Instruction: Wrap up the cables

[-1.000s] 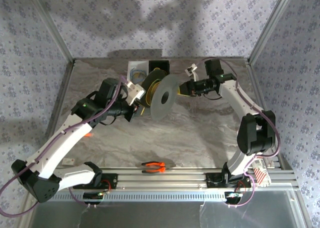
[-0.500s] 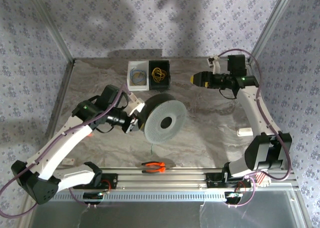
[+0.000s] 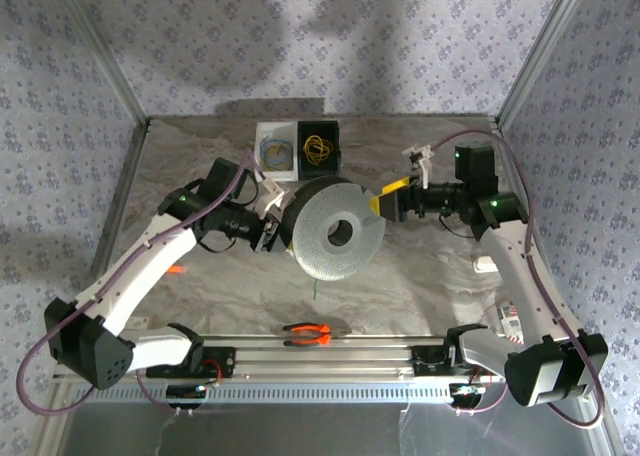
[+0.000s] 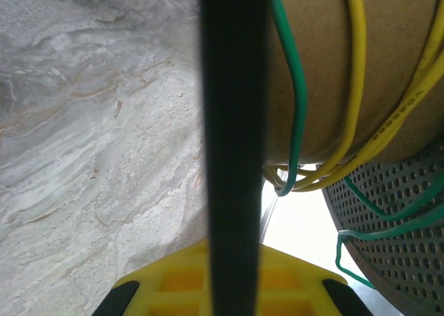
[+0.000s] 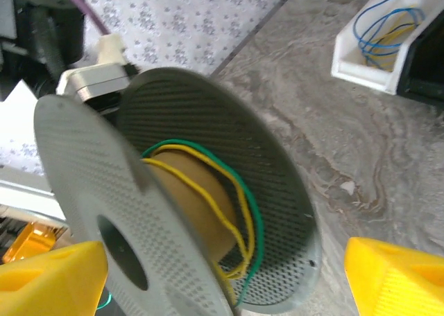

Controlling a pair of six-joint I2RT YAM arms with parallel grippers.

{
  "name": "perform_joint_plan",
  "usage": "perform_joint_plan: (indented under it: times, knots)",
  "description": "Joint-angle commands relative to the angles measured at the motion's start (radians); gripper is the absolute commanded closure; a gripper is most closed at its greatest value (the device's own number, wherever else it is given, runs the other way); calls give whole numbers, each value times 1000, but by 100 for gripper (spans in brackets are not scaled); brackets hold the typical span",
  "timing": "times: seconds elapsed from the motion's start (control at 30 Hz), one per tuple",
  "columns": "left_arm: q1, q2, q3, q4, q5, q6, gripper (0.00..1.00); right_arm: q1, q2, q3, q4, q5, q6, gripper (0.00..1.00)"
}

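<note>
Left gripper (image 3: 270,223): pressed together on the spool (image 3: 322,251). In the wrist view the dark flange edge runs between its yellow fingers (image 4: 159,292). The spool sits tilted over mid-table, perforated face toward the top camera.

Right gripper (image 3: 384,205): just beside the spool's right edge, jaws spread wide, the spool in view between them.

Cables (image 5: 243,215): green and yellow turns lie loosely around the brown core between the flanges.

More coils sit at the table's (image 3: 430,276) far edge, yellow in the black bin (image 3: 337,144) and bluish in the white bin (image 3: 259,154).
</note>
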Motion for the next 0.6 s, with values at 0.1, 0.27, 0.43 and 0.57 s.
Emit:
perform_joint_plan:
  times: [0.1, 0.27, 0.43, 0.57]
  knots:
    - [4, 32, 80, 91, 157, 32, 100, 46, -13, -18, 13, -51, -40, 12]
    - [4, 57, 97, 101, 184, 37, 100, 62, -2, -25, 8, -70, -47, 22]
    - [8, 101, 123, 72, 202, 61, 100, 66, 10, -22, 14, -87, -43, 56]
    - [19, 128, 139, 57, 195, 70, 67, 66, 16, -23, 26, -91, -35, 88]
